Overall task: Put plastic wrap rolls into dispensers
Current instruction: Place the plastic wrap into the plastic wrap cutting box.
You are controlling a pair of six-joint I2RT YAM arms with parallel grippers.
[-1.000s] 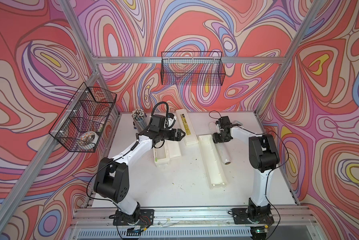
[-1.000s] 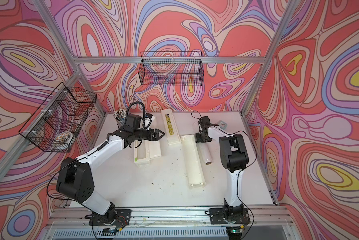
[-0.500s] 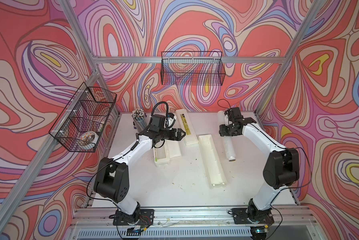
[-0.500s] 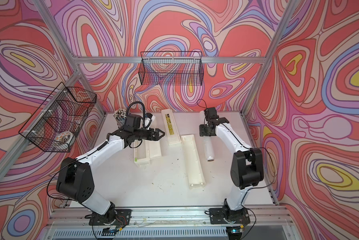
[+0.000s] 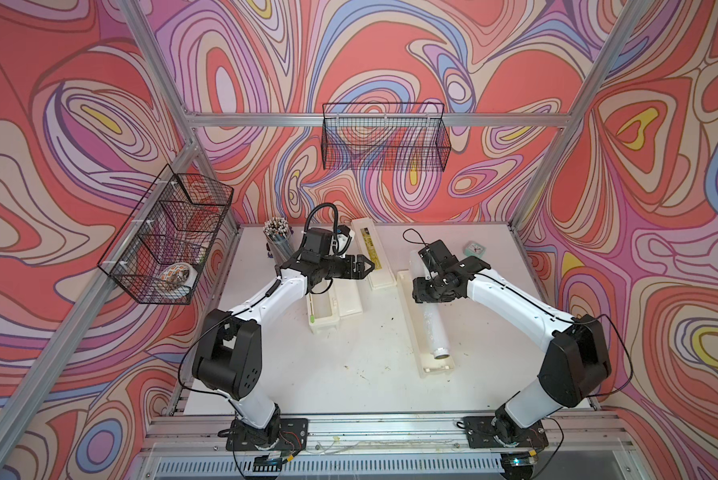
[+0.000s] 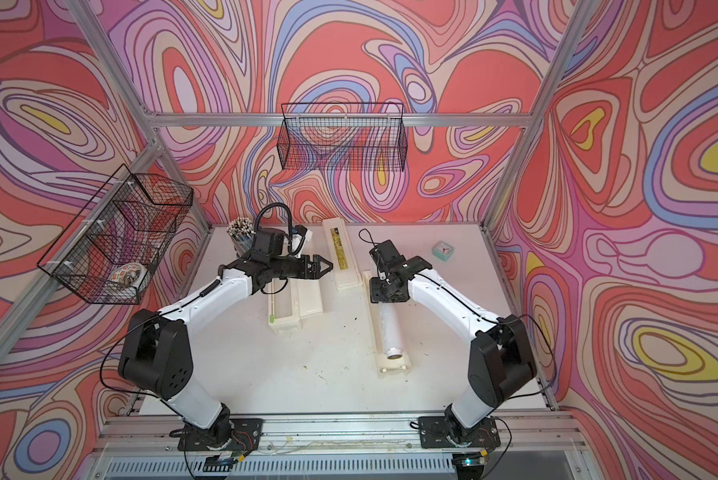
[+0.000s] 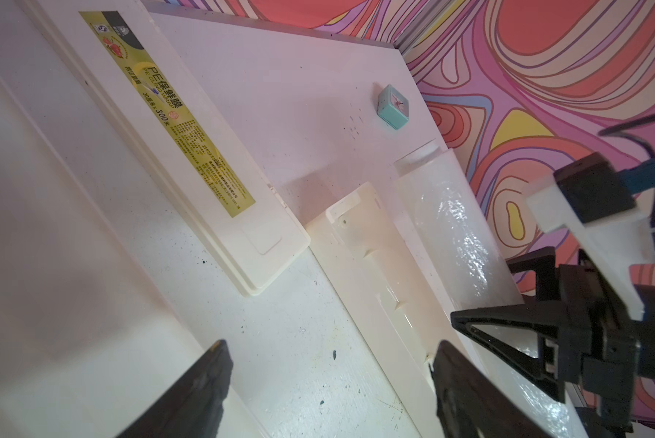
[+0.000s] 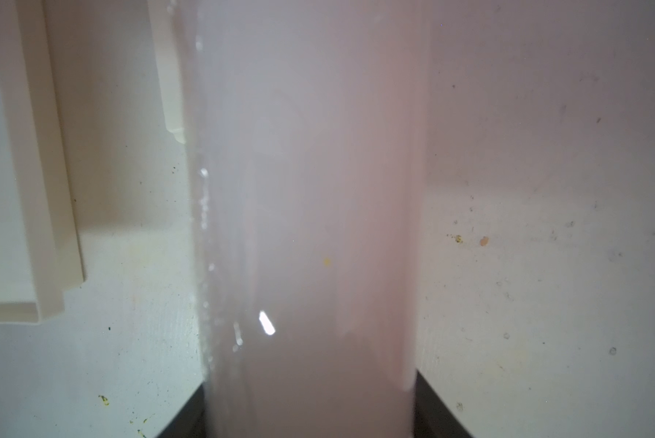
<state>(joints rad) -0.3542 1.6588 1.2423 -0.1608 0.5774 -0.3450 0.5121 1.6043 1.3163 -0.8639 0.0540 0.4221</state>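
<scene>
Right pincer [image 5: 428,294] is closed around the plastic wrap roll [image 5: 434,328], on its far part. Roll axis runs parallel to the open dispenser [image 5: 408,316], along its right-arm side; seating cannot be confirmed. Left pincer [image 5: 367,266] stands wide and empty, farther off across the counter [image 5: 349,374].

**Tally of the things in view**

One plastic wrap roll [image 5: 434,332] shows. Two open dispensers [image 5: 323,320] [image 5: 407,307] lie there, plus one separate yellow-labelled lid [image 5: 369,249]. Two black wire baskets [image 5: 384,141] [image 5: 166,245]. One patterned bowl [image 5: 176,276]. One cup of pencils [image 5: 277,239]. One small teal clock [image 5: 475,249].
</scene>
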